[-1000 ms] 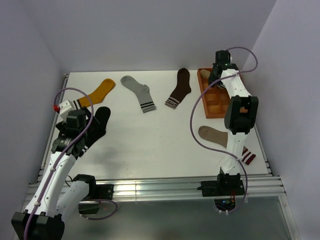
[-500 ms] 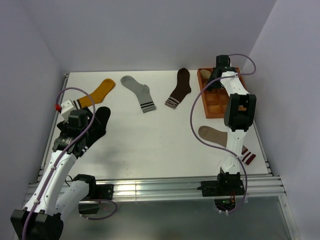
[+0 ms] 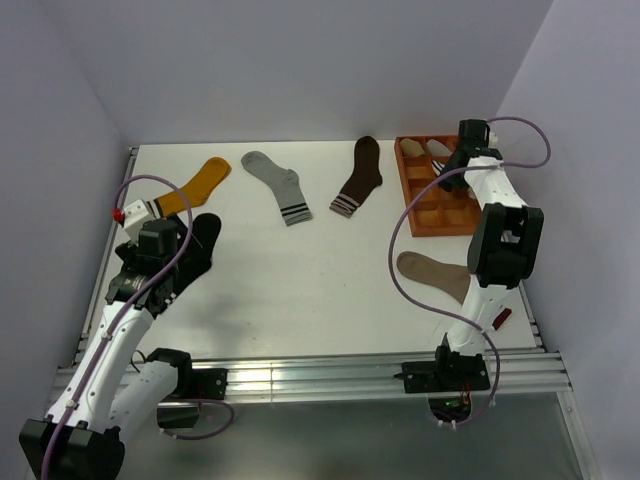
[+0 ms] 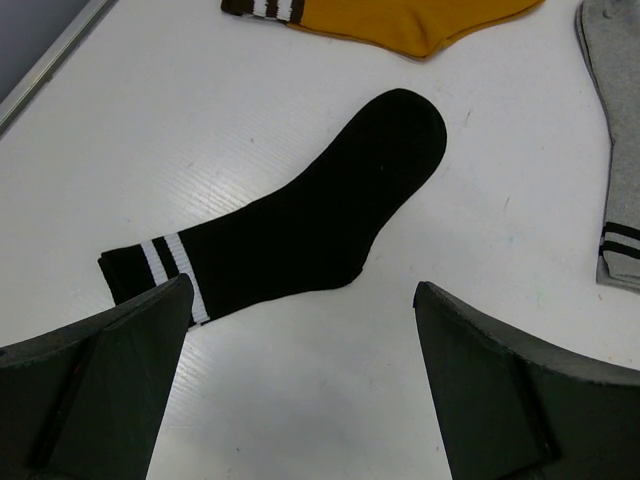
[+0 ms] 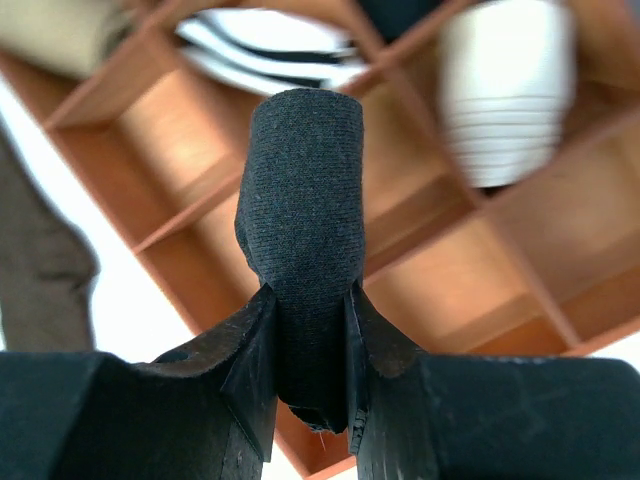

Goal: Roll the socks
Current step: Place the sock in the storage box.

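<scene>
My right gripper (image 3: 458,168) (image 5: 308,305) is shut on a rolled plain charcoal-black sock (image 5: 300,210) and holds it above the wooden compartment tray (image 3: 441,207) (image 5: 190,120). My left gripper (image 3: 165,268) (image 4: 302,300) is open and empty, well above the table, at the cuff end of the flat black sock with white cuff stripes (image 3: 198,248) (image 4: 300,225). The taupe sock (image 3: 430,272) lies flat at the right behind my right arm. Only a bit of its maroon cuff (image 3: 500,318) shows.
A mustard-yellow sock (image 3: 197,182) (image 4: 400,18), a light grey sock (image 3: 277,183) and a dark brown sock (image 3: 358,176) lie along the back. The tray holds rolled socks: a striped one (image 5: 270,45), a white one (image 5: 505,90), a tan one (image 5: 60,30). Walls enclose the table.
My right gripper has moved to the right over the tray with the rolled sock in it. My left arm has barely moved.
</scene>
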`<state>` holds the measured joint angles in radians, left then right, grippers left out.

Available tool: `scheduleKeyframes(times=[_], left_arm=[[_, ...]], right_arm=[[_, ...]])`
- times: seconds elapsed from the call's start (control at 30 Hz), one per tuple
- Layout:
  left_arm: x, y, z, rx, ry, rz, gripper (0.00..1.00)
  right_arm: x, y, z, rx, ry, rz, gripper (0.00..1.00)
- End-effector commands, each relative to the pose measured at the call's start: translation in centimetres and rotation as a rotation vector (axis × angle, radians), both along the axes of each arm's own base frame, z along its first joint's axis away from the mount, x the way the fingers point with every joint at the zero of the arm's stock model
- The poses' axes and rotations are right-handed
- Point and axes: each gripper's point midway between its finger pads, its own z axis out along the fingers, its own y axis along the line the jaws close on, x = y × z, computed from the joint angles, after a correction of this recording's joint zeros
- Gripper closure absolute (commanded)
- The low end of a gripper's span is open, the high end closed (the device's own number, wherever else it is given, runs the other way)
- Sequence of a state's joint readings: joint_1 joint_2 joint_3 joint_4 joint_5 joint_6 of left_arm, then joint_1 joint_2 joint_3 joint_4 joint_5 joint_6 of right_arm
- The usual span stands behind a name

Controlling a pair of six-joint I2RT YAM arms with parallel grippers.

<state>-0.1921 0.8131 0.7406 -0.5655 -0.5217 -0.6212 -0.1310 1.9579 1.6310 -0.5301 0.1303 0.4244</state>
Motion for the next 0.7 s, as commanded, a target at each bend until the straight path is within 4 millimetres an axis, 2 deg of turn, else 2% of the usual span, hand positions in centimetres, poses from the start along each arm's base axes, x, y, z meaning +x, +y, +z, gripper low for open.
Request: scheduleKeyframes(times=[0.0,0.13,0.17,0.2,0.4,0.57,0.6,0.67], left_arm=[[0.1,0.2,1.1,0.011,-0.038,0.012,0.02],[0.1,0.2,0.9,0.012,-0.034,0.010,0.02],[0.1,0.2,0.9,0.011,-0.034,0.012,0.02],[0.0,0.2,0.9,0.011,-0.033,0.011,0.02],[0.2,0.1,0.8,0.012,-0.031,0.007,0.02],[0.2,0.1,0.7,0.012,-0.026,0.006,0.02],[0.1,0.1,0.7,0.011,-0.025,0.007,0.02],[0.1,0.1,0.7,0.011,-0.026,0.010,0.02]], right_arm=[[-0.9,-2.5,0.8,-0.048,-0.012,-0.098,1.00],[-1.0,-3.6,-0.2,-0.062,0.014,-0.123,1.00],[-0.7,-3.9,0.2,-0.073,0.010,-0.130,1.00],[-0.9,-4.3,-0.6,-0.087,0.041,-0.144,1.00],[-1.3,-5.7,-0.4,-0.148,0.045,-0.189,1.00],[-0.7,-5.8,-0.9,-0.161,0.067,-0.181,1.00],[-0.7,-5.7,-2.0,-0.155,0.099,-0.174,1.00],[-0.3,-6.0,-2.0,-0.162,0.110,-0.176,1.00]])
